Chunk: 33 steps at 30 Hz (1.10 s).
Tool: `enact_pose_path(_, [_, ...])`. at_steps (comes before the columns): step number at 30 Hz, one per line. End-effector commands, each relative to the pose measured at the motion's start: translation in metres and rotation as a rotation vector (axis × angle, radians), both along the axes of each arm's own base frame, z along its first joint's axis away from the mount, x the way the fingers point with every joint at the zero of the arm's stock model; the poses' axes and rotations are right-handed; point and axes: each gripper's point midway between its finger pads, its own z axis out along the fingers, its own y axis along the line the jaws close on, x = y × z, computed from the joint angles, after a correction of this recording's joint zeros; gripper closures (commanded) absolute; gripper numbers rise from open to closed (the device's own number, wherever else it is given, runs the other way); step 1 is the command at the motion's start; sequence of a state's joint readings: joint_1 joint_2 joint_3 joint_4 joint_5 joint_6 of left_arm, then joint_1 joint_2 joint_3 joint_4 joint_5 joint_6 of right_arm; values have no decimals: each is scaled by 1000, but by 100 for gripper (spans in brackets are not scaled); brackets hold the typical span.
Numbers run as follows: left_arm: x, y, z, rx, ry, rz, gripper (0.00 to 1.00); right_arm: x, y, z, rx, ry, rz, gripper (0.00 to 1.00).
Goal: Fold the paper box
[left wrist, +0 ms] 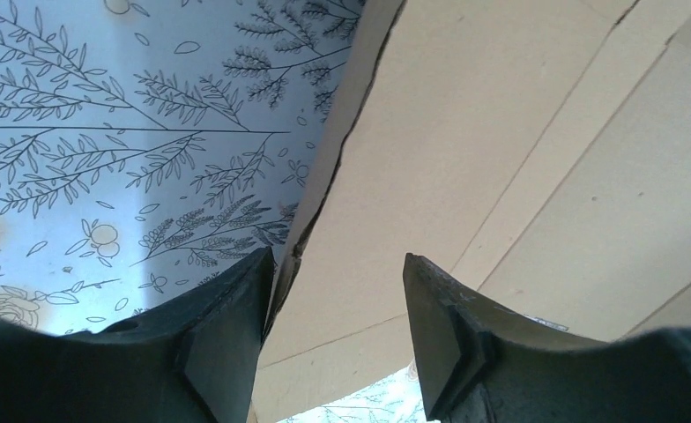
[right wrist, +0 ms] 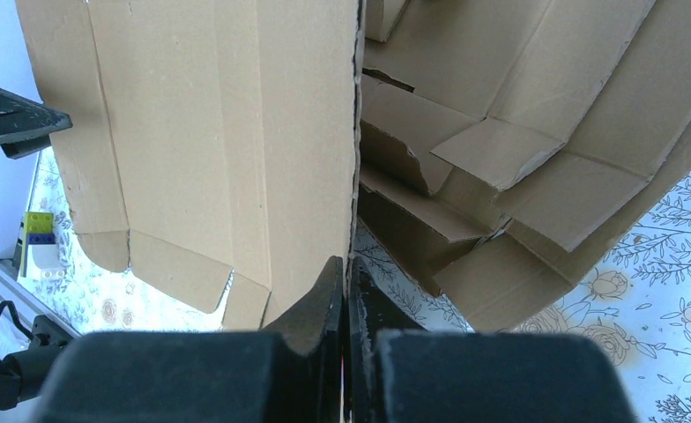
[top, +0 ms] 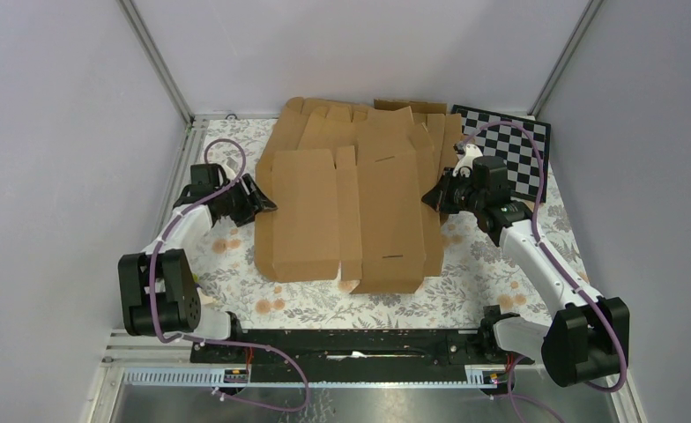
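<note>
At the middle of the table, the paper box [top: 307,216] lies as an unfolded sheet. Its far end overlaps the pile of blanks [top: 360,119], and its near edge stops well short of the arms' bases. Bare flowered cloth [top: 492,264] shows along that near edge and in a strip on either side, narrower on the left, where the wall stands close. The checkerboard [top: 518,150] lies at the far right, just beyond the right gripper [top: 432,198].

The left gripper [top: 261,204] sits at the sheet's left edge, about midway along it. Its fingers [left wrist: 227,326] stand apart with that edge running between them, one over the cloth and the other over the cardboard. Whether either finger touches the sheet cannot be told from the wrist view.

The right gripper is at the opposite, right edge, level with the left one. Its fingers [right wrist: 329,295] are pressed together on the rim of the cardboard, with the pile's loose flaps just beside it.
</note>
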State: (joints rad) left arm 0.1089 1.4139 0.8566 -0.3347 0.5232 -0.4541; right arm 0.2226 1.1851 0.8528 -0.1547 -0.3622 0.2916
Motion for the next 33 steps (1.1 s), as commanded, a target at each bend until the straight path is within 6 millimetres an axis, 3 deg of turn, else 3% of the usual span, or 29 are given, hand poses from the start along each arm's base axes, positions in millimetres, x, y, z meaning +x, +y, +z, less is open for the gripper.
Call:
enact_pose_path(1, [15,11,8,62,-27,21,42,-2,11,7,30,-22,45,100])
enact_pose_path(9, [19,20,-21,82,71,35,43,-6,18,12,72,-21,72,100])
enact_pose_path(13, [20,23,-26,69,97,34,47,-8,19,14,85,-24,78,100])
enact_pose_path(15, [20,21,-26,56,94,22,56,-8,20,15,87,-24,77,100])
enact_pose_path(17, [21,18,-23,42,86,6,76,-8,19,15,87,-23,74,100])
enact_pose_path(19, [22,15,-12,31,45,-4,92,-7,20,15,91,-19,70,98])
enact_pose_path(20, [22,14,-3,30,11,-5,95,-7,20,16,93,-19,66,97])
enact_pose_path(24, [17,16,46,66,-156,13,99,-7,22,19,127,2,46,97])
enact_pose_path(26, [8,15,77,82,-252,18,100,-6,25,22,153,11,44,98])
enact_pose_path(33, [-24,2,159,46,-478,6,100,4,30,39,216,25,-40,100])
